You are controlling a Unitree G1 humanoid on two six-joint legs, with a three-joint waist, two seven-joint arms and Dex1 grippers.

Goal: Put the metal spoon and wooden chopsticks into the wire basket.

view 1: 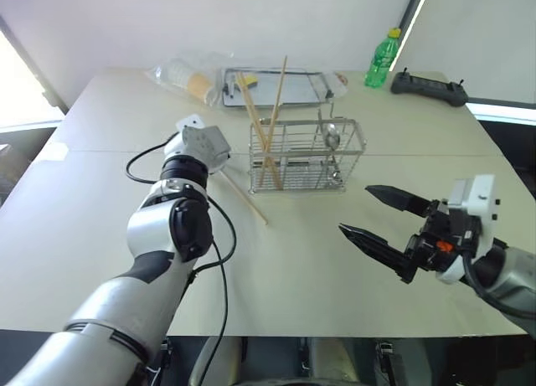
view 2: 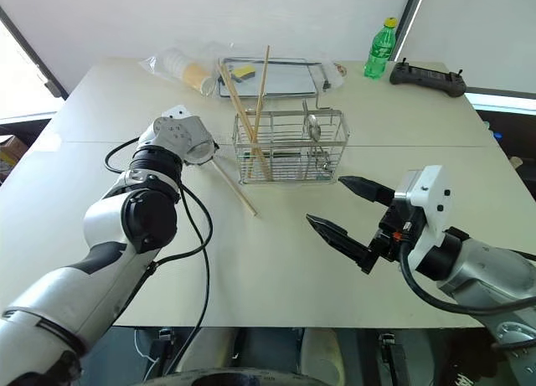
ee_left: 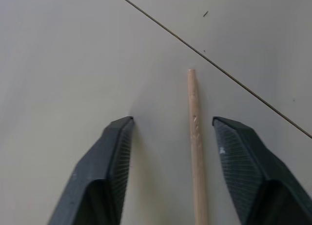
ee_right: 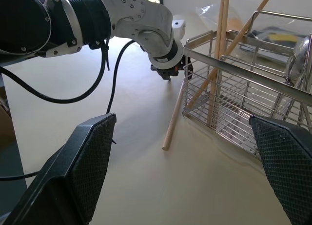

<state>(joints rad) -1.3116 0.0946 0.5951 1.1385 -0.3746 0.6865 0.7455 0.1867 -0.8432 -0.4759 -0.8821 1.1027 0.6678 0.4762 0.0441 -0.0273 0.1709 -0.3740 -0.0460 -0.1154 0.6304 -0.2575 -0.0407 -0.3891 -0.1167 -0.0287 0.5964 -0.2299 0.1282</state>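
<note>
One wooden chopstick (view 1: 244, 198) lies on the table (view 1: 100, 202) at frame centre, left of the wire basket (view 1: 306, 156). The left gripper (ee_left: 173, 137) straddles it, half-narrowed, nothing gripped; centre it first. The right gripper (view 1: 377, 218) waits wide, lower right.

The wire basket (view 1: 306, 156), a silver rectangular grid caddy, stands upright on the tabletop (view 1: 335, 269). The metal spoon (view 1: 332, 137) stands in its right-hand part, bowl up above the rim. Three wooden chopsticks (view 1: 268, 122) lean crossed in its left-hand part, their tops well above the rim. A fourth chopstick (view 1: 244, 198) lies flat on the tabletop at the basket's 8 o'clock, running from near its left end towards 5 o'clock.
</note>
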